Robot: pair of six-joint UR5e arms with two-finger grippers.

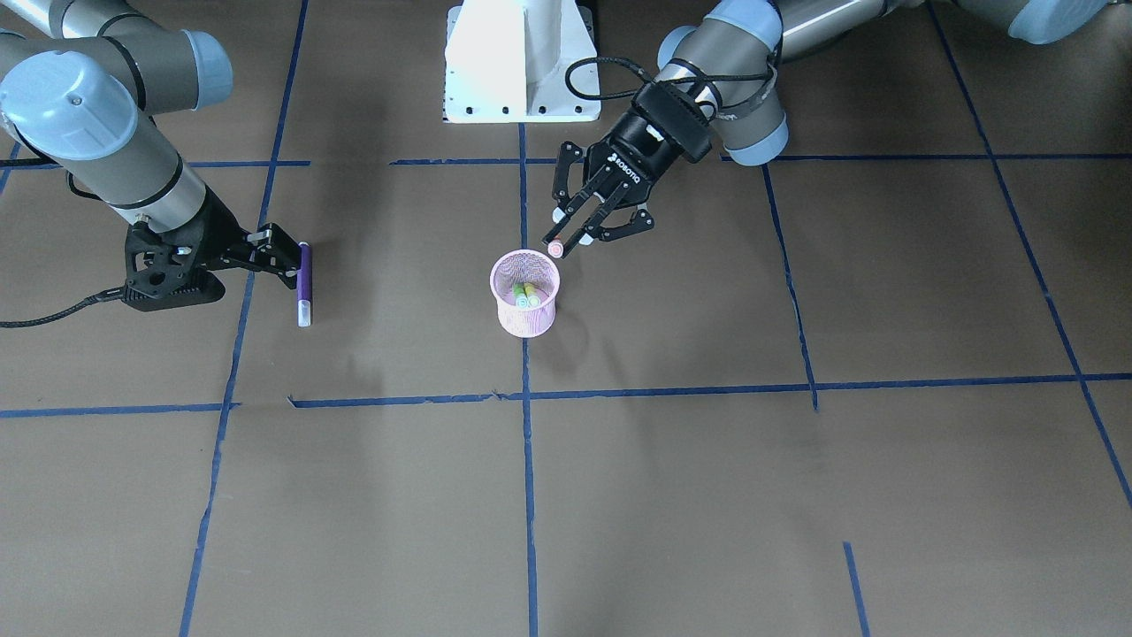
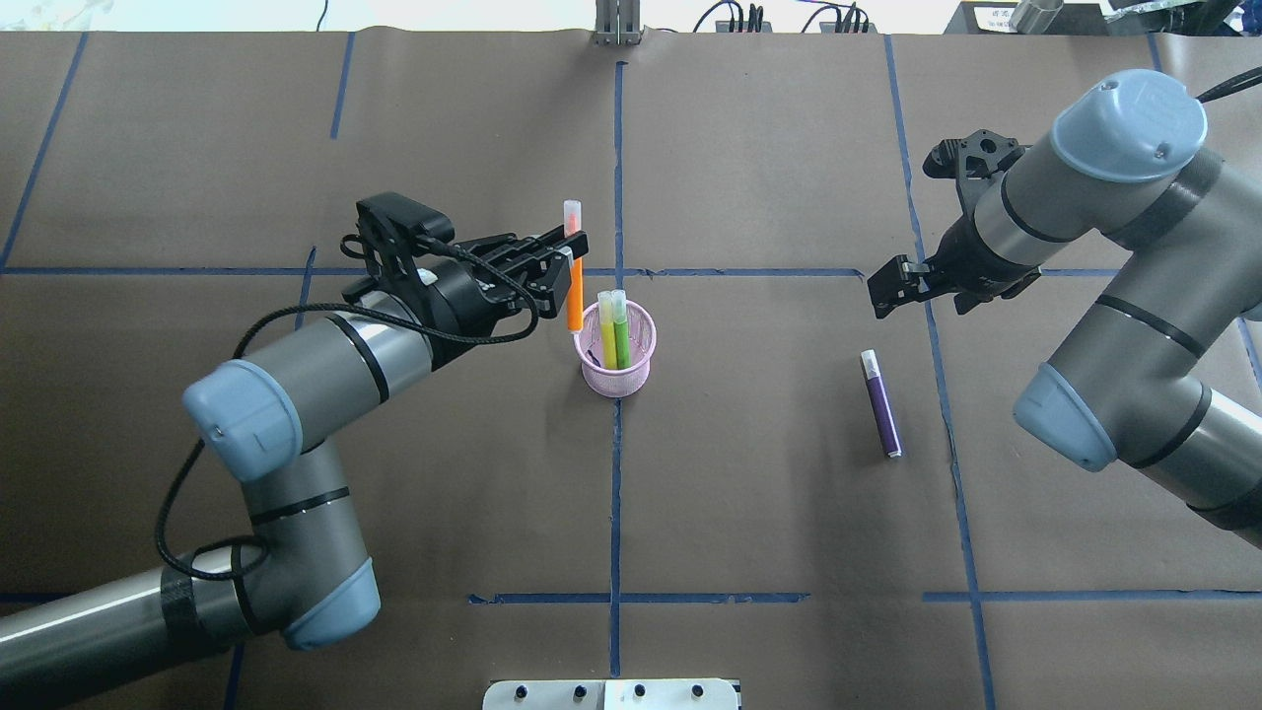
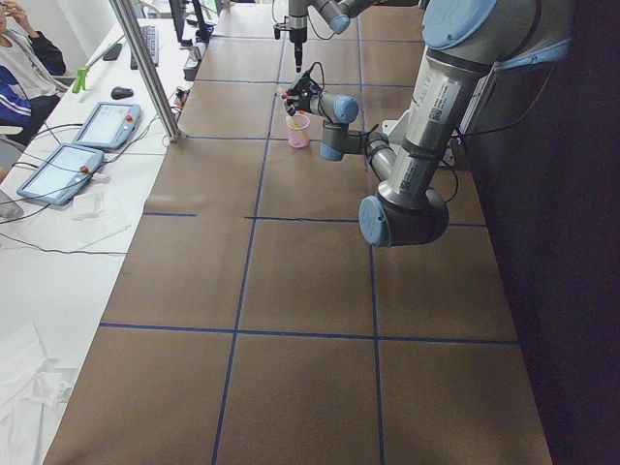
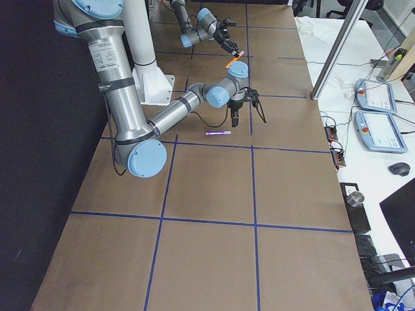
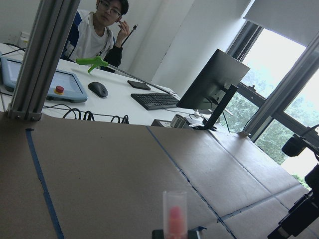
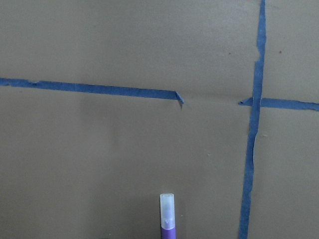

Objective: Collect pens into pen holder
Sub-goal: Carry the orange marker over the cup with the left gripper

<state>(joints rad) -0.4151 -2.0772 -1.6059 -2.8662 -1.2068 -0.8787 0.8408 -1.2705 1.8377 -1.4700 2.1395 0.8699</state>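
Roughly mid-desk: the pen holder (image 2: 618, 373) is stood upright on a line of blue tape (image 2: 615, 493), well away from every desk edge seen in the overhead view.
Desk (image 2: 769, 513): it is covered in flat, matt brown paper and divided into large rectangles by the narrow tape.
Pen holder material: a round, slightly tapered cup of pink wire mesh is seen, finished with a solid rim.
Green and yellow pens (image 2: 613, 340): one of each is stood inside the holder, with their pale caps raised above the rim.
Left end effector (image 2: 569, 258): it is closed around the orange pen (image 2: 574, 291), gripped on the upper barrel just below the cap.
Orange pen: it is held tilted, its translucent cap uppermost. In the overhead view its lower end is placed at about 10 o'clock on the holder's rim; whether rim and pen touch cannot be told.
Purple pen (image 2: 880, 404): it is laid flat on the paper at about 3 o'clock from the holder and well apart from it. Its clear cap is pointed toward 12 o'clock, and bare paper is seen on all sides.
Right end effector (image 1: 285, 257): its fingers are held spread apart with nothing between them. It is hung above the desk at about 12 o'clock from the purple pen, near the cap end.
Pen shapes: slim, straight, smooth cylinders are shown.
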